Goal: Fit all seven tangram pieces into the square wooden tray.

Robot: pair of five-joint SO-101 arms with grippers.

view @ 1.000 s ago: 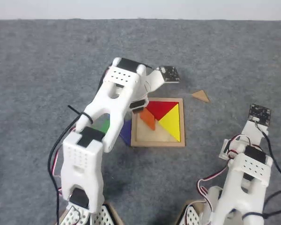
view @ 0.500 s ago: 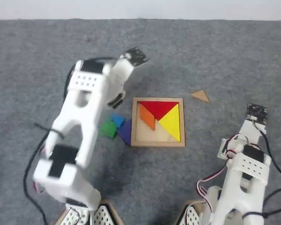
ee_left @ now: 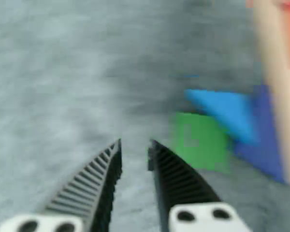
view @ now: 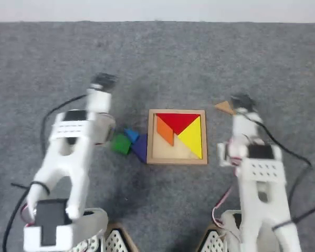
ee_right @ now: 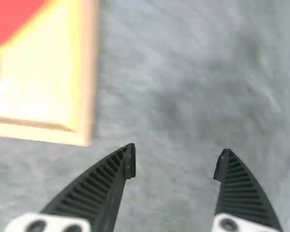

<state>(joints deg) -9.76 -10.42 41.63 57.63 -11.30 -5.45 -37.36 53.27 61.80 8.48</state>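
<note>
Grey carpet [view: 199, 58] bears tray [view: 177, 161]; yellow triangle [view: 193, 137] seemingly points left.

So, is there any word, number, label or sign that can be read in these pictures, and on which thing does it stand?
None can be read: the square wooden tray, the red triangular piece inside it and the grey table surface carry no visible print.
</note>
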